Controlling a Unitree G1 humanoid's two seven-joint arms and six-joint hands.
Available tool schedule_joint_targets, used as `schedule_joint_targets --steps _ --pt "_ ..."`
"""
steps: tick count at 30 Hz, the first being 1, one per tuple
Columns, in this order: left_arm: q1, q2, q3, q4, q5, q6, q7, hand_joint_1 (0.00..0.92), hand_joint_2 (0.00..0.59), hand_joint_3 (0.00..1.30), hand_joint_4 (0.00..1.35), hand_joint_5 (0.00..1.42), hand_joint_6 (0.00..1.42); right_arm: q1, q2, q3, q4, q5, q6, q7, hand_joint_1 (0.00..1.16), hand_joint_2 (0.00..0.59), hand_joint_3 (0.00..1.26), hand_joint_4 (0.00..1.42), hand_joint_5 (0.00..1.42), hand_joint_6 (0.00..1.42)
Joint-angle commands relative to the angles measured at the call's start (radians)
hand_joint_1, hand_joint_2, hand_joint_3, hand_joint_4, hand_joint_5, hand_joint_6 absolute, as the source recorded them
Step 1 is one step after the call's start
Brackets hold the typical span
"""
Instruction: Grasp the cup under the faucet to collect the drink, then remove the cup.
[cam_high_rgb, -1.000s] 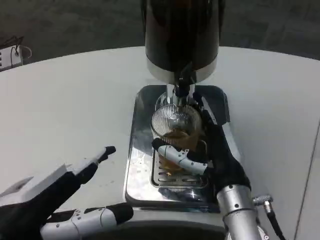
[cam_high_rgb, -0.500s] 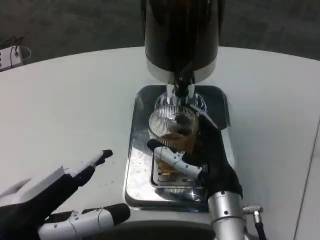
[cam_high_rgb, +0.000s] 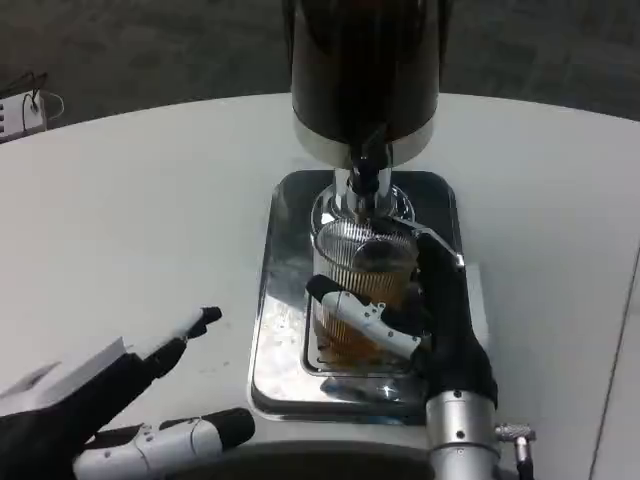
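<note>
Cup (cam_high_rgb: 362, 290), ribbed glass part-filled with amber drink, sits on the drip tray (cam_high_rgb: 275, 330) below the faucet (cam_high_rgb: 366, 180). Your right robot hand (cam_high_rgb: 425, 320) wraps it; left robot hand (cam_high_rgb: 120, 400) hovers open above the worktop (cam_high_rgb: 140, 230). Keep it level; withdraw slowly toward yourself.

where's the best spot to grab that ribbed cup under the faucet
Around its lower side wall, coming from the right, as the right hand grips the cup now. It stands upright with the faucet right over its open top, so a top grasp is blocked.
</note>
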Motion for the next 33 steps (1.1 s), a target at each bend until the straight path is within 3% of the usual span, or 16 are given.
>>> schedule_joint_targets --steps 1,10,21,33 --pt "0.006 0.014 -0.003 0.011 -0.002 -0.012 -0.006 0.000 0.018 0.00 0.00 0.00 0.00 0.031 0.042 0.003 -0.035 0.004 -0.011 -0.012 0.98 0.227 0.78 0.97 1.13 1.26" --pt "-0.019 0.011 -0.015 0.034 0.000 -0.030 0.000 0.000 0.018 0.00 0.00 0.00 0.00 0.099 0.008 0.003 -0.155 0.005 0.004 0.052 0.98 0.206 0.96 1.18 1.31 1.42" --pt "-0.071 0.011 -0.039 0.082 0.003 -0.053 0.006 0.000 0.018 0.00 0.00 0.00 0.00 0.236 -0.022 0.007 -0.350 0.015 0.036 0.163 0.98 0.207 1.00 1.21 1.35 1.42" --pt "-0.145 0.010 -0.067 0.156 0.016 -0.089 0.018 0.000 0.018 0.00 0.00 0.00 0.00 0.377 -0.049 0.010 -0.587 0.055 0.125 0.318 0.98 0.207 1.01 1.21 1.37 1.42"
